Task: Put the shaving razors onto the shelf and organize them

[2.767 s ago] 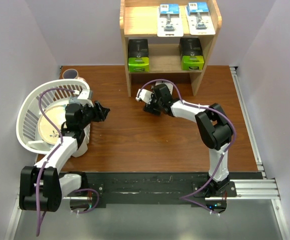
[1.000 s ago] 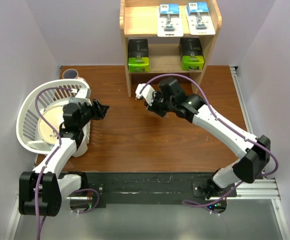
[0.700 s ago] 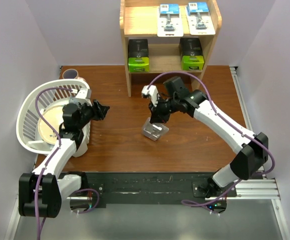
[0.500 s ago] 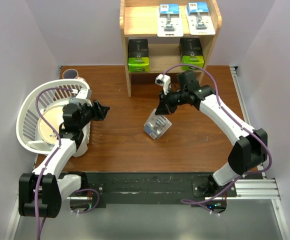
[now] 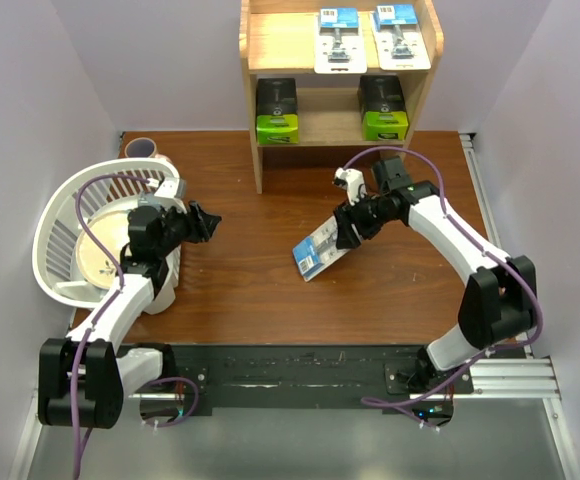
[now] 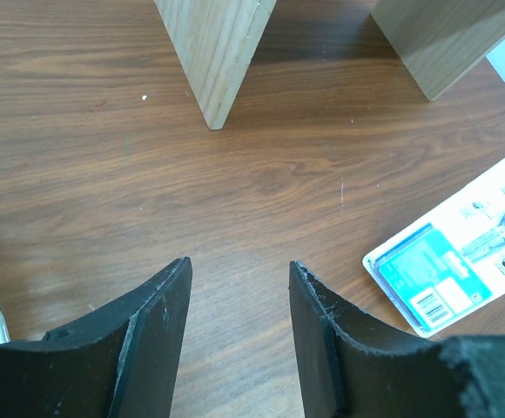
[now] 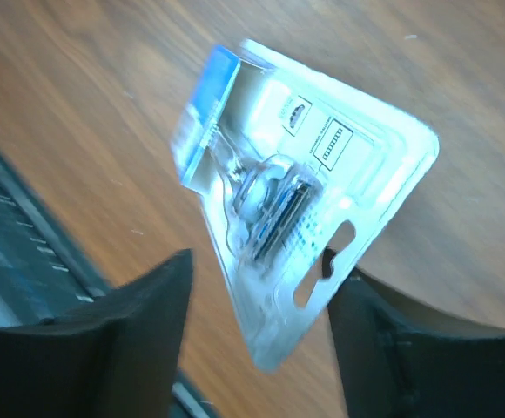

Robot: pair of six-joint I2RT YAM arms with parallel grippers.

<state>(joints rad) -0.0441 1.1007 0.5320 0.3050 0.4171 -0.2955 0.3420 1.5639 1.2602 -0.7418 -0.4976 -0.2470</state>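
Note:
A white-and-blue blister razor pack (image 5: 319, 253) sits tilted at mid-table, its razor face up. My right gripper (image 5: 347, 231) is at its upper end, open. In the right wrist view the pack (image 7: 296, 192) stands between the spread jaws of the gripper (image 7: 257, 261), and its hang-hole end leans on one finger (image 7: 383, 340). The wooden shelf (image 5: 280, 42) holds two blister cards (image 5: 338, 40) (image 5: 400, 35) on top and two black boxes (image 5: 276, 110) (image 5: 382, 108) below. My left gripper (image 5: 210, 218) hovers open and holds nothing; from it the pack (image 6: 453, 274) shows at right.
A white plastic basket (image 5: 60, 230) with a plate inside lies at the left, under the left arm. A cup (image 5: 142, 148) stands behind it. The shelf's legs (image 6: 213, 52) (image 6: 440, 39) rise ahead of the left gripper (image 6: 239, 270). Walls close in on three sides.
The right arm swung rightward with the blister pack hanging from its shut jaws. Those jaws have now opened and the pack has tipped flatter. The left arm has not moved.

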